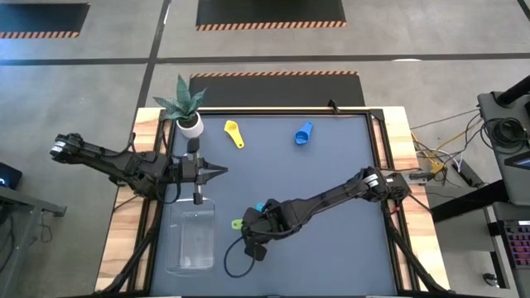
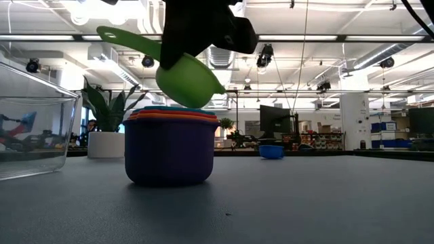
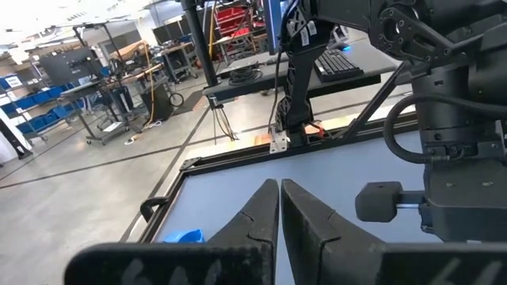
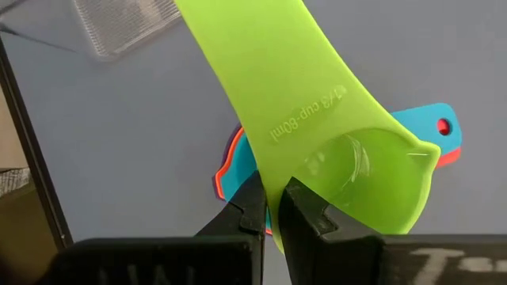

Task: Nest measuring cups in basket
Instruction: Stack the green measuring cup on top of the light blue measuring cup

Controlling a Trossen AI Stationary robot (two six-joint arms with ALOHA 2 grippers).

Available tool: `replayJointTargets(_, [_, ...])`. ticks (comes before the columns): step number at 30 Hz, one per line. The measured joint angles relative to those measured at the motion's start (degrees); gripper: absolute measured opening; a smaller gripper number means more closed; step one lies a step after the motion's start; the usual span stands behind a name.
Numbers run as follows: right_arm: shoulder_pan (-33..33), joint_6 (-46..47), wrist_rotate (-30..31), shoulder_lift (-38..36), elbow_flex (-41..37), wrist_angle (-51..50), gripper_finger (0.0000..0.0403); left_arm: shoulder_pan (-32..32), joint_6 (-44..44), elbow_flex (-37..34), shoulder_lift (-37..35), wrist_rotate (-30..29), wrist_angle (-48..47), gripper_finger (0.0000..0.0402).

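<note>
Green cup (image 2: 186,80) pinched in right claw (image 4: 273,207) (above nested stack (image 2: 169,146)).

The right arm reaches in from the worktop's right edge, stretched diagonally toward the front centre; its end effector (image 1: 251,225) hangs above the surface with both fingers (image 4: 305,210) pinched tight on the green measuring cup (image 4: 317,134), gripping its handle; the left arm lies along the left side, its end effector (image 1: 217,171) pointing toward the middle, fingers (image 3: 257,214) pressed together on nothing.
</note>
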Motion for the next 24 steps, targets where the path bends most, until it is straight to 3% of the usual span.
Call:
replayJointTargets(17, [0.0, -0.3, -0.2, -0.1, -1.8, 2.3, 0.0013, 0.0, 0.0, 0.0, 0.0, -0.3, 0.0, 0.0000])
replayJointTargets(24, [0.0, -1.3, -3.2, -0.1, -2.5, 2.7, 0.0013, 0.0, 0.0, 0.0, 0.0, -0.3, 0.0, 0.0000])
